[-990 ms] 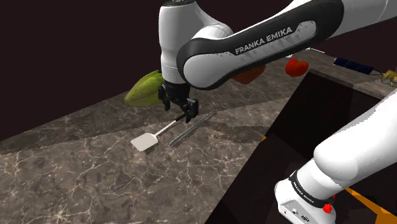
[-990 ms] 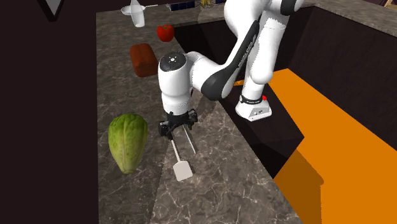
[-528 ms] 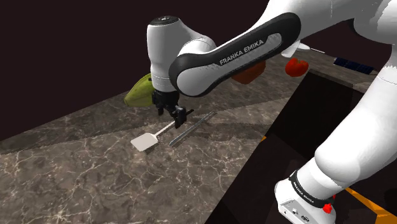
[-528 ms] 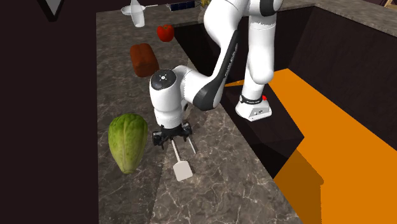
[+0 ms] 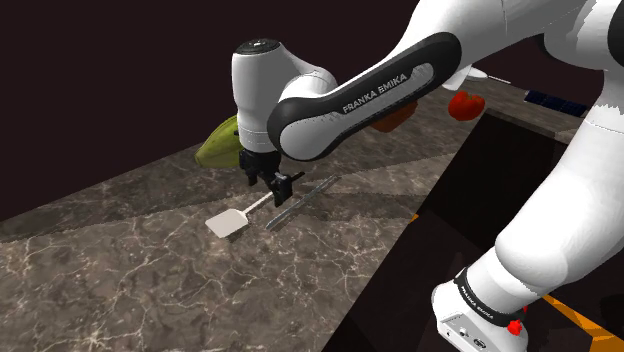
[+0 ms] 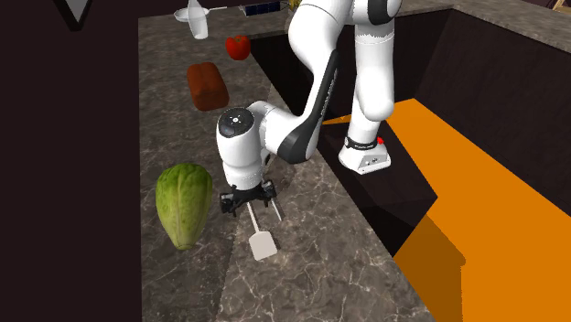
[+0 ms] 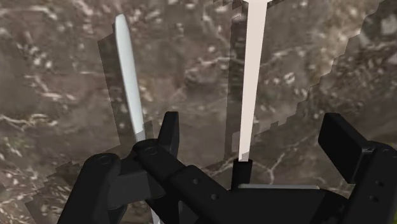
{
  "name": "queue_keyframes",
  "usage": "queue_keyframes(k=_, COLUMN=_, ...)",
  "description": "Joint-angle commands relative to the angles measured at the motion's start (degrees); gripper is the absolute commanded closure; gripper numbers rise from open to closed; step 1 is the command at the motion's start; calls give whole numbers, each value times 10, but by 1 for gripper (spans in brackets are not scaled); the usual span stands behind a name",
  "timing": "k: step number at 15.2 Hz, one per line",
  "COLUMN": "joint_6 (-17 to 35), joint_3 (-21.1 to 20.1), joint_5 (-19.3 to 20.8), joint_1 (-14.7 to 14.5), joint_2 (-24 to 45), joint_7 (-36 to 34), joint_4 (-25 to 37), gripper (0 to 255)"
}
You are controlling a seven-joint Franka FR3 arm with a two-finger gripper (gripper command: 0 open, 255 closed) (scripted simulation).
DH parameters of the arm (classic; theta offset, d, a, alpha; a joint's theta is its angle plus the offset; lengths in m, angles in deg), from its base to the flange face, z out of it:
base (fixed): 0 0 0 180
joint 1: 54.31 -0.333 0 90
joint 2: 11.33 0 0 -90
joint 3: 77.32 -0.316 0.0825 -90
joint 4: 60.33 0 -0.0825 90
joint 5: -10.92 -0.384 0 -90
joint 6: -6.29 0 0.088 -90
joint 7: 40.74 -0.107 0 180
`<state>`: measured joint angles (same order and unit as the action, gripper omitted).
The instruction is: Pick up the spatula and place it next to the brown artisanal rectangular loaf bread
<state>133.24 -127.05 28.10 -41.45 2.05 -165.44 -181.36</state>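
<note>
The white spatula (image 5: 227,222), flat-bladed and thin-handled, is lying on the dark marbled counter (image 5: 120,280). The all-black two-finger gripper (image 7: 254,127) is straddling its handle, fingers apart and not touching it.

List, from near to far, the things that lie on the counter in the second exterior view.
spatula → loaf → tomato → whitish vessel. The lettuce lies level with the spatula, so it is left out.
</note>
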Motion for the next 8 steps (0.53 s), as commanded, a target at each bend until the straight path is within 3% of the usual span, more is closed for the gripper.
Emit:
queue_keyframes(k=1, joint_6=0, joint_3=0, joint_5=0, joint_1=0, joint_2=0, joint_7=0, joint_4=0, gripper=0)
queue_keyframes(k=3, joint_6=0, joint_3=0, joint_5=0, joint_1=0, joint_2=0, joint_7=0, joint_4=0, gripper=0)
queue_keyframes(k=4, joint_6=0, joint_3=0, joint_5=0, joint_1=0, joint_2=0, joint_7=0, joint_4=0, gripper=255)
queue_keyframes(k=8, joint_6=0, joint_3=0, joint_5=0, joint_1=0, joint_2=0, joint_7=0, joint_4=0, gripper=255)
